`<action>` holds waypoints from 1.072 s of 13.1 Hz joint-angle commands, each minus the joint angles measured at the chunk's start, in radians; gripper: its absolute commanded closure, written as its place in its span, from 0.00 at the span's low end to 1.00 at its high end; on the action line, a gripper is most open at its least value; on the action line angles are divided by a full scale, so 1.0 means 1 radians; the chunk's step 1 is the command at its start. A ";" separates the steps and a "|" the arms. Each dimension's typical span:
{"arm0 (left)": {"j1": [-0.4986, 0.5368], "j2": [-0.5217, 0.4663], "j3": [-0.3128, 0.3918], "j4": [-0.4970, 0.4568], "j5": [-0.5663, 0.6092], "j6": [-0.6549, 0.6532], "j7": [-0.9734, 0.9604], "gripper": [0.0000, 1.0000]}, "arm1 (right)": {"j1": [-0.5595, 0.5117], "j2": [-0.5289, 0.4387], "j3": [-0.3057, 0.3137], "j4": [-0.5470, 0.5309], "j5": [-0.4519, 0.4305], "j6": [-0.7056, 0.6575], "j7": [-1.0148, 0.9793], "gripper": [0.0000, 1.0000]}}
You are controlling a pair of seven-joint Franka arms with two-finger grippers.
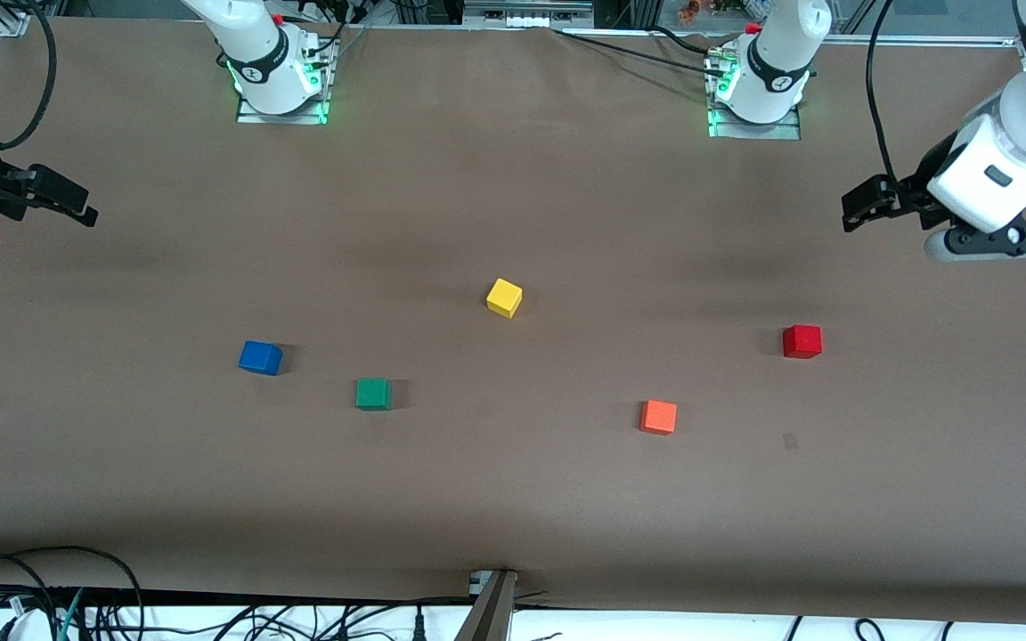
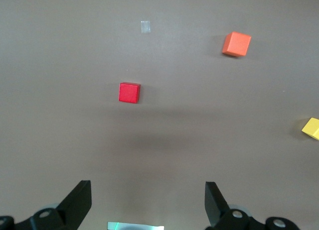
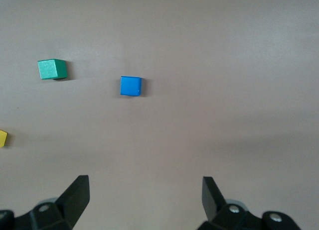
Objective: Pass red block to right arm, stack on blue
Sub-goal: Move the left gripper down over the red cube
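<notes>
The red block (image 1: pixel 802 341) sits on the brown table toward the left arm's end; it also shows in the left wrist view (image 2: pixel 129 92). The blue block (image 1: pixel 260 357) sits toward the right arm's end and shows in the right wrist view (image 3: pixel 131 85). My left gripper (image 1: pixel 856 209) hangs open and empty over bare table at the left arm's end, apart from the red block; its jaws are wide apart in its wrist view (image 2: pixel 148 190). My right gripper (image 1: pixel 81 209) hangs open and empty over bare table at the right arm's end (image 3: pixel 144 185).
A yellow cube (image 1: pixel 504 297) lies mid-table. A green cube (image 1: pixel 373 393) lies beside the blue block, nearer the front camera. An orange cube (image 1: pixel 658 417) lies nearer the camera than the red block. A small tape mark (image 1: pixel 790 440) is on the table.
</notes>
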 commanded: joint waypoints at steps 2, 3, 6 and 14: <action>0.039 0.080 -0.001 0.016 0.009 -0.010 0.027 0.00 | 0.002 0.006 -0.003 0.021 -0.006 -0.018 0.011 0.00; 0.040 0.081 -0.001 0.016 0.010 -0.010 0.038 0.00 | 0.002 0.006 -0.003 0.021 -0.005 -0.018 0.011 0.00; 0.044 0.089 0.000 0.016 0.023 -0.005 0.041 0.00 | 0.002 0.006 -0.003 0.021 -0.006 -0.018 0.012 0.00; 0.054 0.151 0.000 0.005 0.047 0.004 0.046 0.00 | 0.002 0.006 -0.003 0.021 -0.005 -0.018 0.011 0.00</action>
